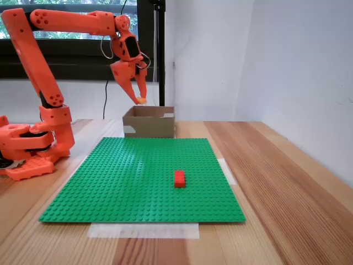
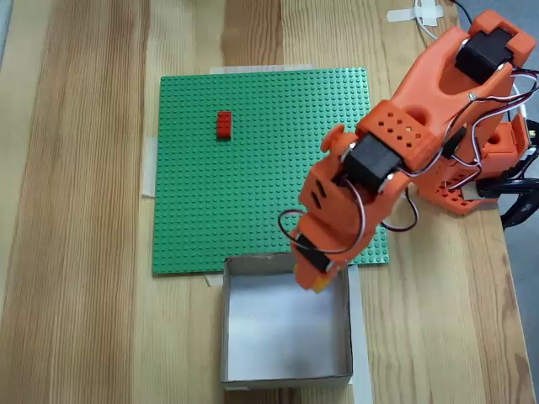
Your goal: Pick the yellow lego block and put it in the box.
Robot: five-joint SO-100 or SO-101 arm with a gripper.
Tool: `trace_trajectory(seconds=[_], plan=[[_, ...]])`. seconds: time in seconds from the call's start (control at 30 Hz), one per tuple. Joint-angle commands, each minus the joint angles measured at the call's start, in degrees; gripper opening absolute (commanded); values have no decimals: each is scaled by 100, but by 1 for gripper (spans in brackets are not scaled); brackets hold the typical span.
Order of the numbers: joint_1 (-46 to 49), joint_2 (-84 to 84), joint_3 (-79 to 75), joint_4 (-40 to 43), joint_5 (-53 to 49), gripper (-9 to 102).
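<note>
My orange gripper [image 1: 139,100] [image 2: 316,282] hangs above the box, shut on the yellow lego block [image 1: 141,100] [image 2: 322,284], which peeks out at the fingertips. The box [image 1: 149,122] [image 2: 285,367] is a low brown cardboard one, open on top, standing at the edge of the green baseplate [image 1: 138,182] [image 2: 253,185]. In a fixed view from above, the block sits over the box's upper right corner, just inside the rim. Nothing shows on the box's floor.
A red brick [image 1: 180,178] [image 2: 224,124] sits on the green baseplate, well away from the box. The arm's orange base [image 1: 27,149] [image 2: 480,168] stands beside the plate on the wooden table. White tape holds the plate's edges.
</note>
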Motion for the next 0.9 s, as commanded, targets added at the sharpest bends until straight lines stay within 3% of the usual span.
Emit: trace_trajectory(seconds=[0.0, 0.87], plan=[[-35, -88, -334, -97, -62, 1], [-167, -1723, -1327, -571, 211, 1]])
